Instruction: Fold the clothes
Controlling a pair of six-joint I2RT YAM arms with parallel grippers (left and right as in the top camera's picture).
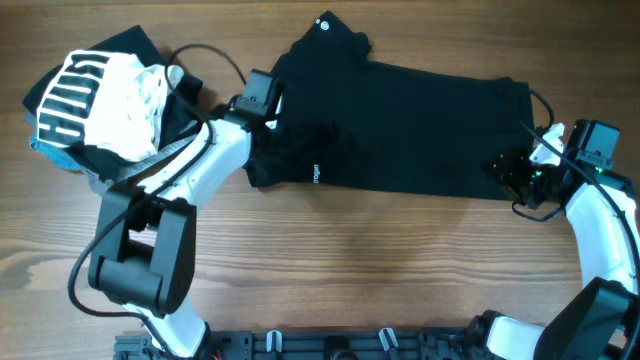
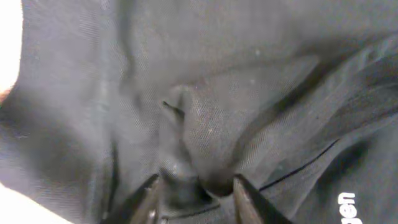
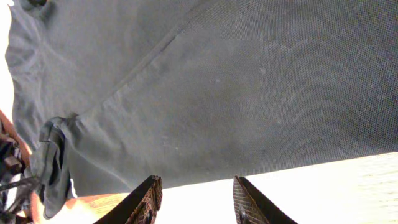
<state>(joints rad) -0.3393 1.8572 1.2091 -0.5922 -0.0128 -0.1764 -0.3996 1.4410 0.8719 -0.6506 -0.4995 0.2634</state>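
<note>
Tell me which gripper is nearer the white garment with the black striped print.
Left. The left gripper is over the end of the black T-shirt nearest the white garment. The right gripper is at the shirt's opposite end, far across the table.

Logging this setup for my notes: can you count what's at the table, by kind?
Black T-shirt, spread out: 1
Heap of other clothes: 1
Robot arms (left, right): 2
Total: 4
</note>
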